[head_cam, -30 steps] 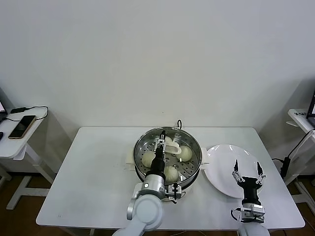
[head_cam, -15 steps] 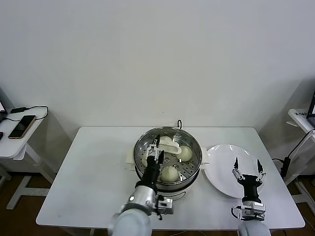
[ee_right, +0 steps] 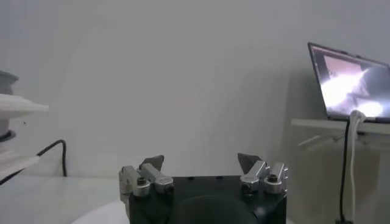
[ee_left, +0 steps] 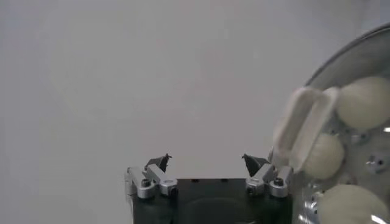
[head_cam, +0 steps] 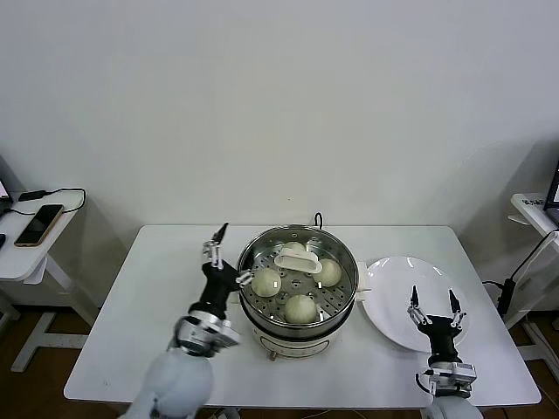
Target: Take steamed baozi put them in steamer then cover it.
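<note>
Steamed baozi (head_cam: 300,307): smooth, matte, cream-white rounds, seated on perforated tray inside steamer (head_cam: 297,288). Steamer: round, shiny steel, covered by clear glass lid with white handle (head_cam: 298,259). Left gripper (head_cam: 226,256) raised just beside steamer's left rim, fingers spread, nothing held. Right gripper (head_cam: 432,303) parked over flat white plate (head_cam: 397,292), fingers spread, empty.

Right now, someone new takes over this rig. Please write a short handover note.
Left claw: open, empty, over the table left of the steamer.
Right claw: open, empty, above the white plate.
Baozi: in the steamer; plate bare.
Lid: its white handle sits over the steamer, so it looks covered.
Left: confirm the lid sits properly.
</note>
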Controlling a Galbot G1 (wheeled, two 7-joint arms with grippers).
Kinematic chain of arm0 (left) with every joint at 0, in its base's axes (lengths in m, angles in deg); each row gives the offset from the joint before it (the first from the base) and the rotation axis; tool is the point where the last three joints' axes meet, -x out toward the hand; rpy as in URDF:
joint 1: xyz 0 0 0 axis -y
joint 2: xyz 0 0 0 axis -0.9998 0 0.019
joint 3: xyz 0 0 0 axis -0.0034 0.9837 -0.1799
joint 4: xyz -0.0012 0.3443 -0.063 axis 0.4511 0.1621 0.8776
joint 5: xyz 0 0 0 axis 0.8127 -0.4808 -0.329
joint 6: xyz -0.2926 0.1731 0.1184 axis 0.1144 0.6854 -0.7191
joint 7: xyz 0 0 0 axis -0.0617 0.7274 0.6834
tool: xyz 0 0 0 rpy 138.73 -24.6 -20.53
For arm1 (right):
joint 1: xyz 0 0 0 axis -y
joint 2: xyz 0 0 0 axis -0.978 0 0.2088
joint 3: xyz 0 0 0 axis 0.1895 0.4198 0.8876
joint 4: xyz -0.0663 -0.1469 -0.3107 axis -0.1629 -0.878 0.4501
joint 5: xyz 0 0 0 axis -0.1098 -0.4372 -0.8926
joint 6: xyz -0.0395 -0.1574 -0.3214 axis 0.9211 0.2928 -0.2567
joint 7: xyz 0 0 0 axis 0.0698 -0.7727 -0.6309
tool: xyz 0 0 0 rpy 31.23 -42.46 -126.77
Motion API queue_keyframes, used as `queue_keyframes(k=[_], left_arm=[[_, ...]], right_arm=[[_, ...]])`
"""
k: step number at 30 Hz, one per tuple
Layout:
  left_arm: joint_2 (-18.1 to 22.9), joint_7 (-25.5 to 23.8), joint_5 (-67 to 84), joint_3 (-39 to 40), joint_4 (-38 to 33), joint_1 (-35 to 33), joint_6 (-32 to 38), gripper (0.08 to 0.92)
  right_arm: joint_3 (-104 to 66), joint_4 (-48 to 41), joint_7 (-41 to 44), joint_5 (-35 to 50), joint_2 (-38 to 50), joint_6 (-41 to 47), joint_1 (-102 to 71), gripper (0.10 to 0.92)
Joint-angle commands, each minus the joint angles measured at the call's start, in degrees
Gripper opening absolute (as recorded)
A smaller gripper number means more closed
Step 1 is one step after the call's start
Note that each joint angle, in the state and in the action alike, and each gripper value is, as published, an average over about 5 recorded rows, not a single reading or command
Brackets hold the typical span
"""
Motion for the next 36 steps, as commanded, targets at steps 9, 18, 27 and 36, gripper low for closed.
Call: queue_keyframes(k=[9,18,27,36], left_arm=[[0.2,5.7,40.9,-17.0,21.7,-1.1,32.1,0.823],[0.1,4.5,40.5,-17.4,24.9,-2.1,33.3,0.823],[-0.1,3.7,39.9,-17.8,25.8,-2.9,34.0,0.823],[-0.1,3.4,38.6,-17.7,25.4,-3.8,34.5,0.823]], right_arm=[[1.0,2.2,3.2,8.3,-0.1,3.1,-2.8,0.823],[1.1,0.6,3.9,5.8,-0.7,2.6,-2.9,0.823],[1.2,0.6,3.9,5.1,-1.0,3.0,-2.7,0.823],[1.6,0.8,3.4,4.0,-1.1,2.4,-3.1,0.823]])
